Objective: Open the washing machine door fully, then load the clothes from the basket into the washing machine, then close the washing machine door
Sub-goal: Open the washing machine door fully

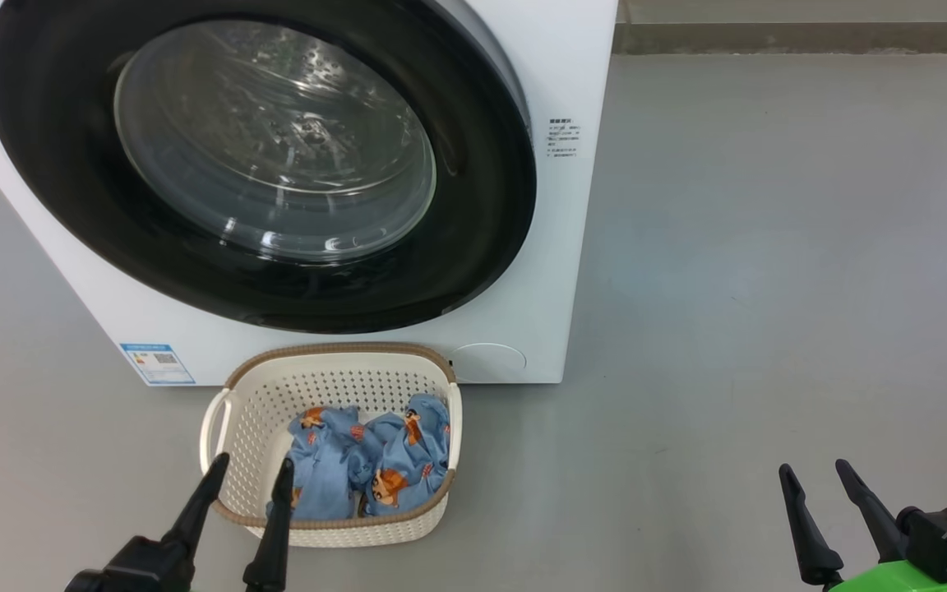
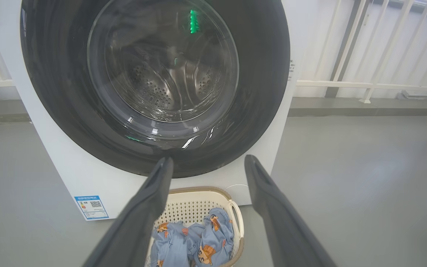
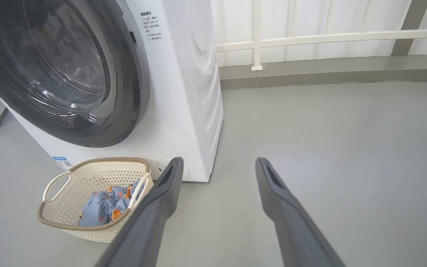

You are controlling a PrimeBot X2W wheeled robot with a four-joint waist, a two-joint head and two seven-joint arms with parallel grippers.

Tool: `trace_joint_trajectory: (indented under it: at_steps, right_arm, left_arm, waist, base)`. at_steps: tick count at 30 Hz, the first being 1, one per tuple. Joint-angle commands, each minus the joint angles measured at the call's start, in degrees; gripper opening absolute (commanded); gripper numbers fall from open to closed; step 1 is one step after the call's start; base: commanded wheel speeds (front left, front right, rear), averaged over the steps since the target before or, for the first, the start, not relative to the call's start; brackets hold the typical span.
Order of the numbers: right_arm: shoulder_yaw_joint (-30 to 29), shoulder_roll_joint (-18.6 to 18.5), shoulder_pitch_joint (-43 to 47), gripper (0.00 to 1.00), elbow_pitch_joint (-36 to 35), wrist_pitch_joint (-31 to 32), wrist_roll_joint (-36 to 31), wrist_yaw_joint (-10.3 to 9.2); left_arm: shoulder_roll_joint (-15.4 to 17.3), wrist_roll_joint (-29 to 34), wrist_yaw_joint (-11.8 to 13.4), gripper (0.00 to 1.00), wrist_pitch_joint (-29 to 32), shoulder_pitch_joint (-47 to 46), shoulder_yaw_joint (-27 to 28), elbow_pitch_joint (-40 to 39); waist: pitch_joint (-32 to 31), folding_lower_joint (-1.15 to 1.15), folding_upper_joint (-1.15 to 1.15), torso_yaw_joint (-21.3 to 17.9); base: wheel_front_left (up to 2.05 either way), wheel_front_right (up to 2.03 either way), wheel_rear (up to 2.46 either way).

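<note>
Opening the washing machine door [image 1: 264,156] is judged the step in hand: it sits shut against the front of the washing machine [image 1: 556,247], with the steel drum visible through the glass. The basket [image 1: 334,386] stands on the floor [image 1: 728,288] just in front of the machine, below the door, and the clothes [image 1: 367,464] lie bunched inside it. The left end effector [image 1: 253,460] hovers over the basket's near left corner, fingers apart and holding nothing. The right end effector [image 1: 813,466] hangs over bare floor well to the right, fingers likewise apart and empty. A faint recess [image 1: 450,156] on the right of the black ring may be the pull point, though glare makes that uncertain. Recommended: approach that edge with the right end effector, hook one finger behind the rim rather than pinching the glossy face, and pull along the hinge arc. Risk: the door's swing passes above the basket, so keep the left arm clear.
</note>
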Motion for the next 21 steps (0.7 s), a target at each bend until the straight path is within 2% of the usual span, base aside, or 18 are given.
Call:
trace_joint_trajectory:
  at_steps: [1,3,4,5,6,7,8,16,21]
  right_arm:
    - [1.16,-0.82,-0.42,1.00,-1.59,-0.74,-0.70,-0.06]
    - [1.42,-0.83,-0.77,1.00,-2.13,-0.74,-0.55,-0.06]
    - [1.67,-0.80,-0.93,0.95,-2.31,-0.74,-0.18,-0.06]
    - [1.98,-0.87,-1.14,0.50,-2.43,-0.74,0.11,-0.06]
    - [2.33,-0.97,-1.40,0.31,-2.57,-0.74,0.48,-0.06]
    - [2.56,-1.02,-1.72,0.04,-2.77,-0.74,0.90,-0.06]
    - [2.68,-1.06,-2.10,0.00,-3.03,-0.74,1.28,-0.06]
    - [2.33,-0.07,-7.56,0.00,-5.46,-0.74,5.72,-0.06]
    - [1.11,1.14,-14.74,0.00,-6.63,-0.74,12.42,-0.06]
  left_arm:
    - [0.53,-0.35,-0.03,1.00,-0.38,-0.75,1.83,-1.73]
    - [0.53,-0.66,0.09,1.00,-0.38,-0.70,1.44,-1.77]
    - [0.53,-0.90,0.16,1.00,-0.38,-0.65,1.19,-1.74]
    - [0.53,-1.05,0.21,1.00,-0.38,-0.64,0.97,-1.69]
    - [0.53,-1.16,0.23,1.00,-0.38,-0.66,0.77,-1.64]
    - [0.53,-1.29,0.24,1.00,-0.38,-0.69,0.59,-1.60]
    - [0.53,-1.39,0.27,1.00,-0.38,-0.71,0.40,-1.59]
    - [0.53,-2.34,1.02,1.00,-0.38,-0.50,-1.12,-1.74]
    - [0.53,-2.56,1.99,1.00,-0.38,-1.42,-2.28,-1.53]
  waist:
    - [0.01,0.00,0.00,0.03]
    - [0.01,0.00,0.00,0.04]
    - [0.00,0.00,0.00,0.08]
    - [-0.01,0.00,0.00,0.15]
    - [-0.03,0.00,0.00,0.26]
    - [-0.03,0.00,0.00,0.38]
    - [-0.03,0.00,0.00,0.51]
    - [0.52,0.00,0.00,1.45]
    - [2.57,0.00,0.00,2.52]
  base:
    - [0.10,0.10,-0.21]
    - [0.01,0.01,-0.02]
    - [0.00,0.00,0.00]
    - [0.00,0.00,0.00]
    - [0.00,0.00,0.00]
    - [0.00,0.00,0.00]
    - [0.00,0.00,0.00]
    - [0.00,0.00,0.00]
    - [0.00,0.00,0.00]
